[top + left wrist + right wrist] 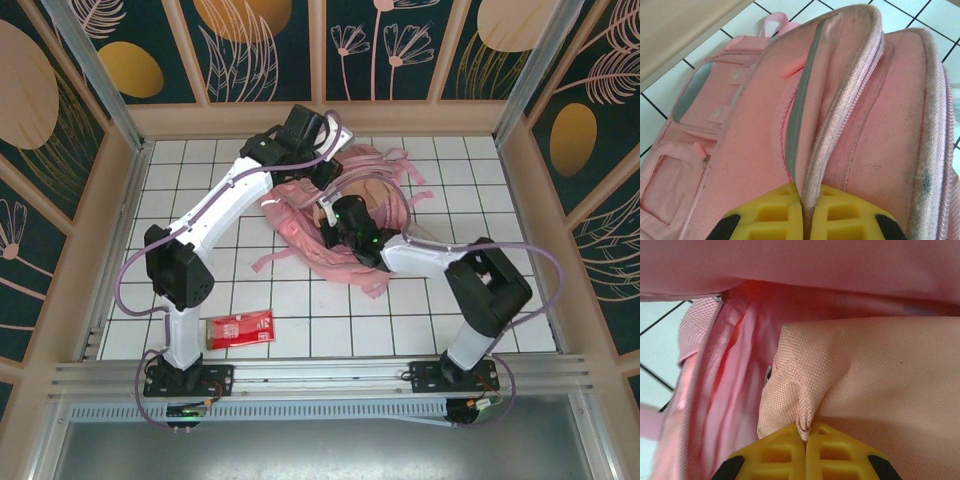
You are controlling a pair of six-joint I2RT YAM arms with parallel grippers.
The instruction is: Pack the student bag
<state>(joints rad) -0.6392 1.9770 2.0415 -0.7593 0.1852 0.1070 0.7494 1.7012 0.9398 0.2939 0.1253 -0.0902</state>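
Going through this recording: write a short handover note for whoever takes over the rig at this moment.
Left end effector: shut on a zip edge of the student bag.
Right end effector: shut on a beige-pink pouch, apparently inside the bag's opening.
Red packet: flat on the table near the left arm's base.
Done: pouch nearly in.
Left: release it; probably pack the packet.

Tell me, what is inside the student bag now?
A beige-pink fabric pouch, pinched by the right gripper, lies between the pink inner walls of the student bag. The pouch and the bag's fabric cover anything deeper.
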